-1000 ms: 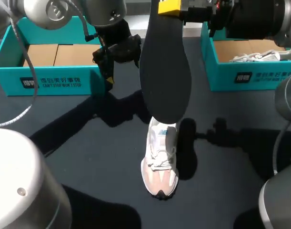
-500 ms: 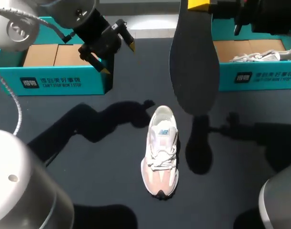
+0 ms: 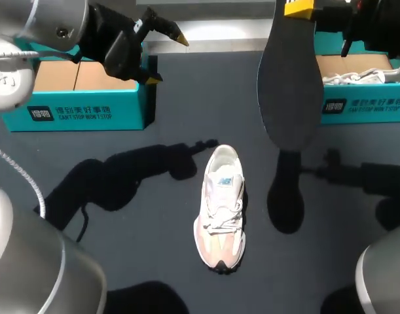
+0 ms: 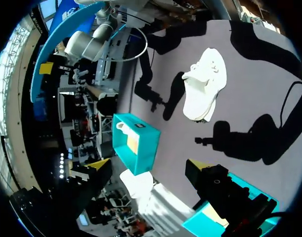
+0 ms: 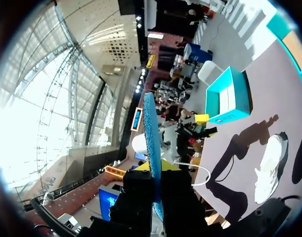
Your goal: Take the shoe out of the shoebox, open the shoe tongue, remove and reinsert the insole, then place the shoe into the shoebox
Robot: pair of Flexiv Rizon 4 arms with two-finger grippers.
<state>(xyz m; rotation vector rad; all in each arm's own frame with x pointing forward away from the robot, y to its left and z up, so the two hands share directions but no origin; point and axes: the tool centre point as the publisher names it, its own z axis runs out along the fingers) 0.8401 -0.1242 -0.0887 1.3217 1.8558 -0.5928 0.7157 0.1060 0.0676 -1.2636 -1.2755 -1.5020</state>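
Upper right, my right gripper (image 3: pixel 298 8) pinches the insole (image 3: pixel 290 85) high, ready for the shoe (image 3: pixel 220 209) in the middle. Upper left, my left gripper (image 3: pixel 167 59) looks spread and empty, I think.

The table (image 3: pixel 154 252) is dark grey and flat — bright light falls on it and makes big black shadows (image 3: pixel 114 183) across it.

The right gripper (image 5: pixel 157 170) has its jaws pinched on the blue insole (image 5: pixel 151 133), which stands upright. Beyond, a white shoe (image 5: pixel 269 165) lies on the table (image 5: pixel 269 94) near a teal shoebox (image 5: pixel 225 98).
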